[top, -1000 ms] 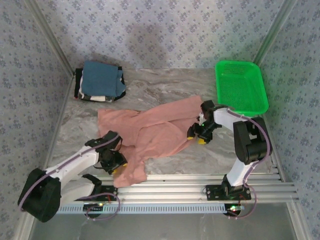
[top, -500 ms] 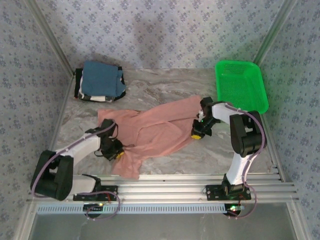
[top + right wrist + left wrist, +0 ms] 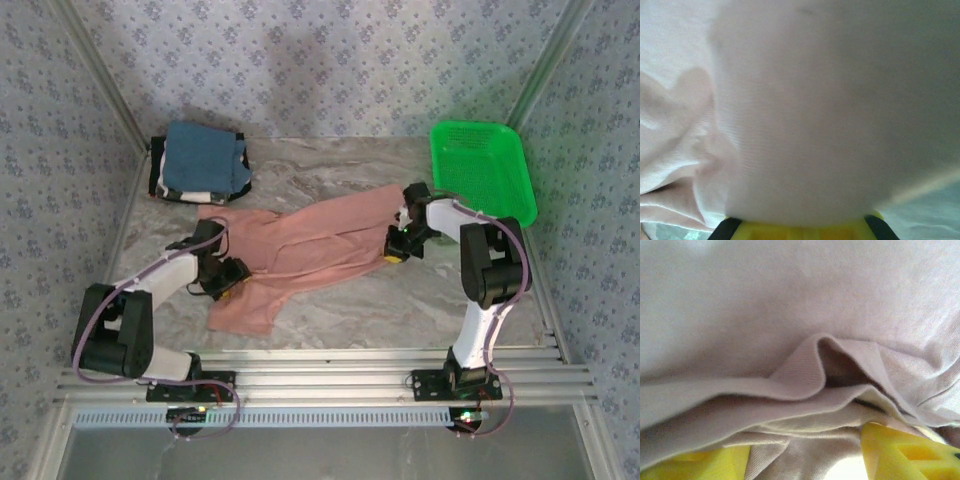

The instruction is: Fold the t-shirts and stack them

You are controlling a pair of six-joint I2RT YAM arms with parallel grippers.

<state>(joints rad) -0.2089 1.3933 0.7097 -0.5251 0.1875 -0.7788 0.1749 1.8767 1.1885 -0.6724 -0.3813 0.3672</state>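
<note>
A salmon-pink t-shirt point(image 3: 310, 245) lies crumpled across the middle of the marble table point(image 3: 340, 175). My left gripper point(image 3: 230, 278) rests on its left part. In the left wrist view its yellow fingers point(image 3: 905, 452) stand apart, open, with loose folds of the pink shirt point(image 3: 790, 315) between them. My right gripper point(image 3: 397, 247) is at the shirt's right edge, shut on a pinch of the pink cloth point(image 3: 815, 125), which drapes close over its camera. A stack of folded t-shirts point(image 3: 203, 157), blue on top with black and white below, sits at the far left.
A green plastic mesh basket point(image 3: 480, 170) stands at the far right, close behind the right arm. Metal rails point(image 3: 380, 365) run along the near edge. Patterned walls close in the table on three sides.
Both grippers moved away from the near edge, dragging the pink shirt toward the middle. The right gripper shut on the cloth. The left gripper shut, then opened again.
</note>
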